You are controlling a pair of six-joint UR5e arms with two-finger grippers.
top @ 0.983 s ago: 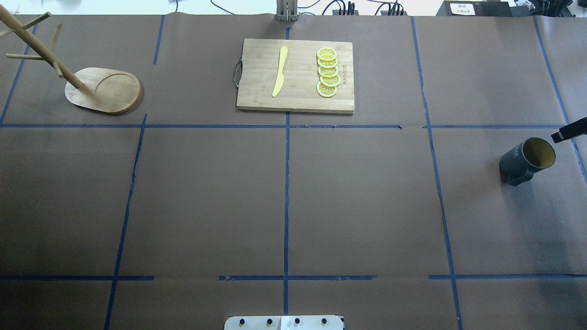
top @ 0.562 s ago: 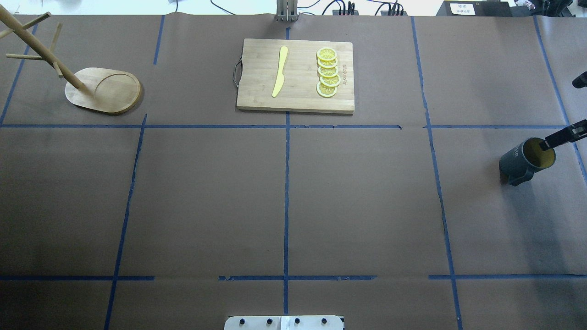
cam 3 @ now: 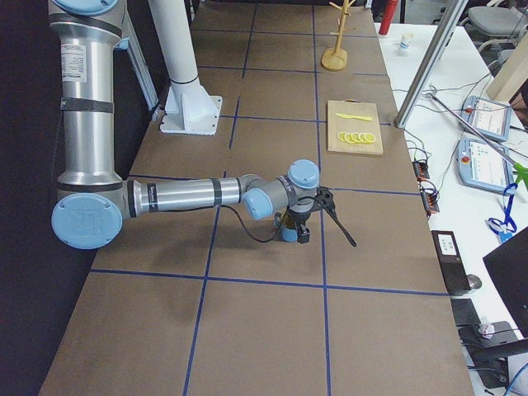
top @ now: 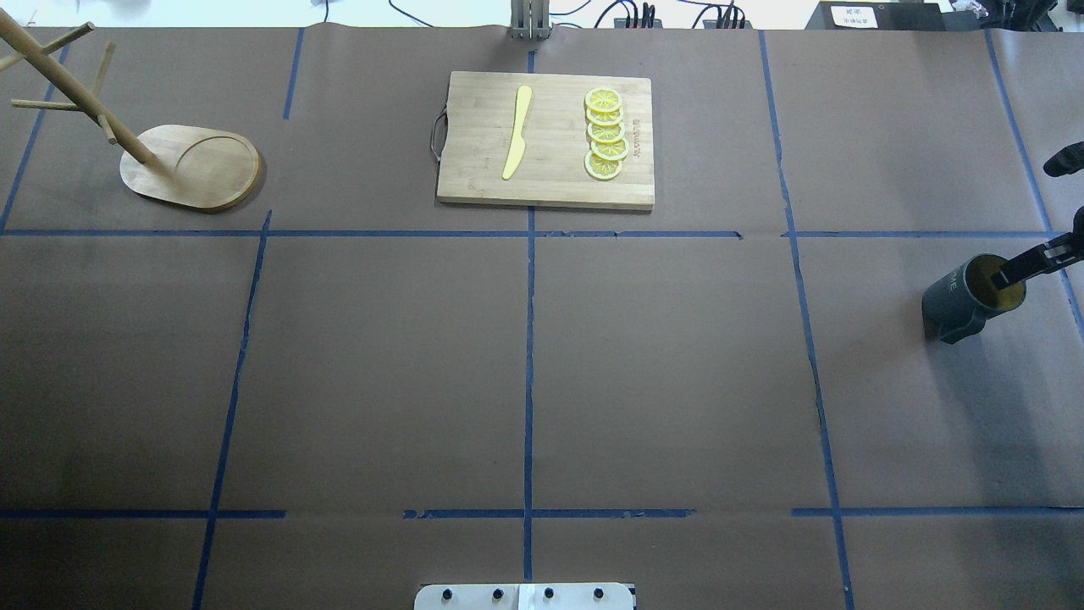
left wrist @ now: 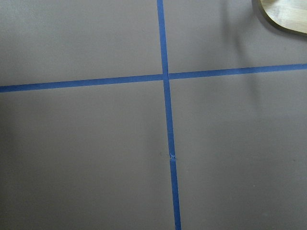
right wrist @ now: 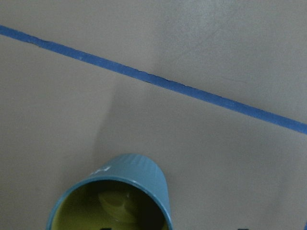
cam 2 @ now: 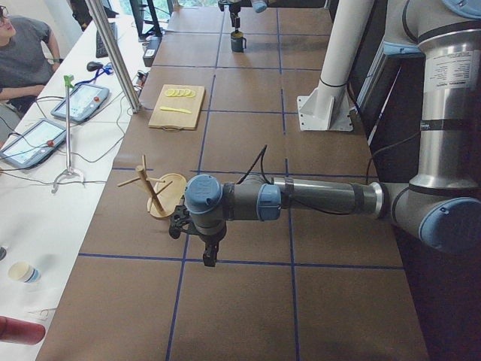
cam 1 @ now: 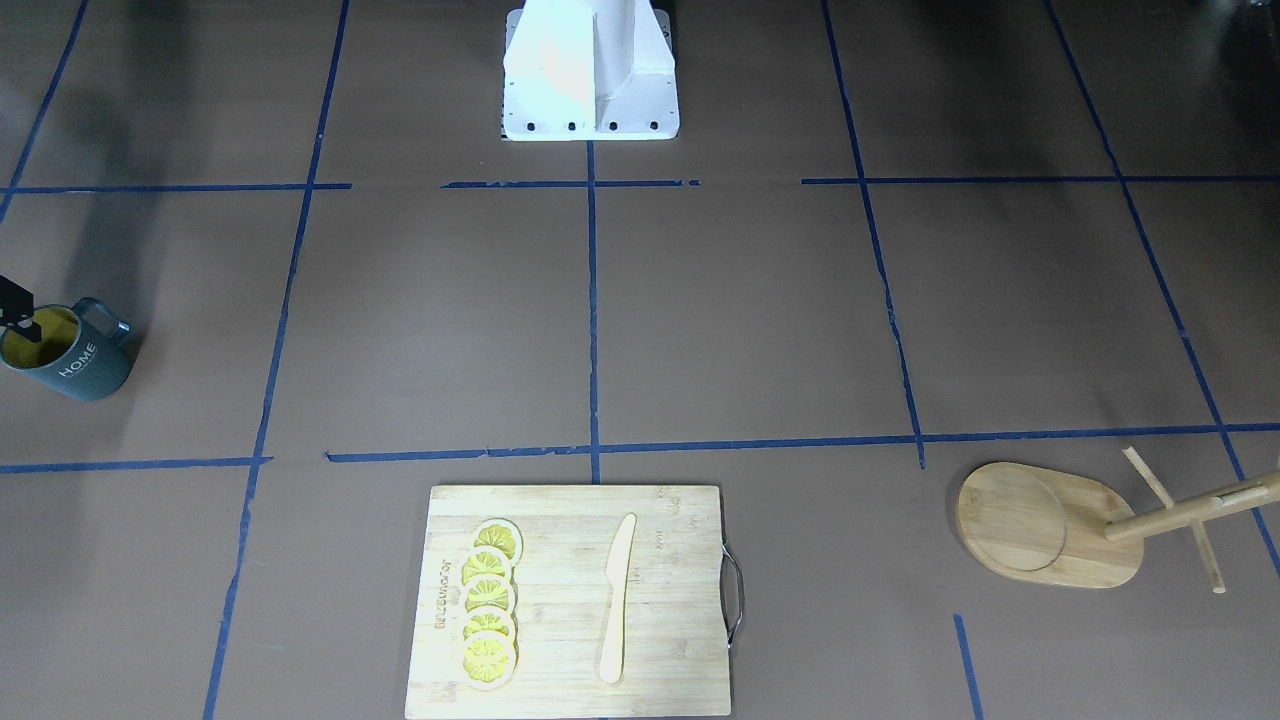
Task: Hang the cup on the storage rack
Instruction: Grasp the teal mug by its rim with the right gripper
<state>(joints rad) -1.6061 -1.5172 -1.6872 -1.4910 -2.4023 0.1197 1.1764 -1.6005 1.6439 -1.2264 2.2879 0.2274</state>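
Standing upright, mouth up, cup [top: 953,301] handle toward robot; right claw [top: 1029,220] spread, one finger [top: 1016,269] inside; left claw [cam 2: 209,256] cannot tell.

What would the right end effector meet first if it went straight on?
Likely the dark blue-grey ribbed mug: one finger of the right end effector points into its yellow inside, though depth is unclear.

The right gripper [top: 1027,220] is pushing further in over the dark blue-grey ribbed mug with the yellow inside [top: 961,303]. Its black finger [top: 1031,261], a second ago hanging just outside the mug's rim, is now reaching past that rim and dipping into the yellow mouth. The wrist camera [top: 1064,159], earlier out of view, is now showing well beyond the mug's far side.
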